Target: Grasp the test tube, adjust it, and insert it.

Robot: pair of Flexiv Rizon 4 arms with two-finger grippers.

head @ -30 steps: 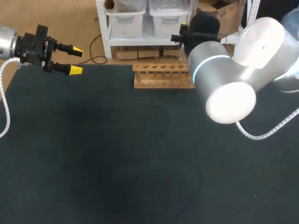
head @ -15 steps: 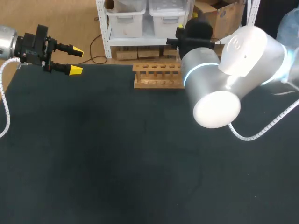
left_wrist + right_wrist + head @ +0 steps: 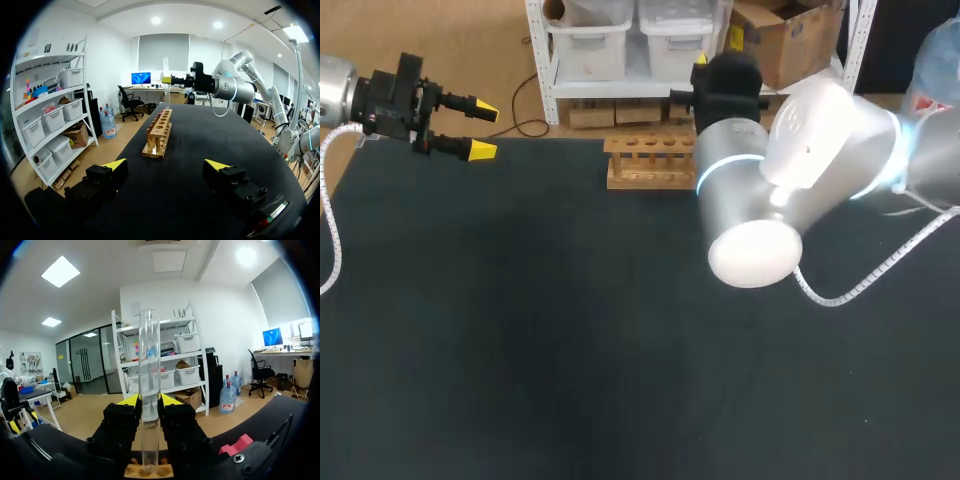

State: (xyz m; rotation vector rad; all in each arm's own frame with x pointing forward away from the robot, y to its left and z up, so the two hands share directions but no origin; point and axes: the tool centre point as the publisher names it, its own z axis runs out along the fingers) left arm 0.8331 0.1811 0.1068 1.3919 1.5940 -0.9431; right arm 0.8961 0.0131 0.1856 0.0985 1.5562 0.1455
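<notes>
A clear glass test tube (image 3: 149,390) stands upright between the yellow-tipped fingers of my right gripper (image 3: 149,401), which is shut on it. Its lower end hangs right over the wooden rack (image 3: 148,471). In the left wrist view the tube (image 3: 165,67) rises above the rack's (image 3: 159,132) far end, held by the right gripper (image 3: 168,79). In the head view my right arm (image 3: 790,180) covers the rack's (image 3: 648,160) right end and hides the tube. My left gripper (image 3: 470,125) hovers open and empty at the table's far left corner, well away from the rack.
The dark table (image 3: 540,330) spreads bare in front of the rack. A white coiled cable (image 3: 865,280) hangs from my right arm over the table's right side. A red piece (image 3: 236,445) shows beside the right gripper.
My right arm has swung left along the rack with the tube, covering more of the rack's right end. The left arm has not moved.
</notes>
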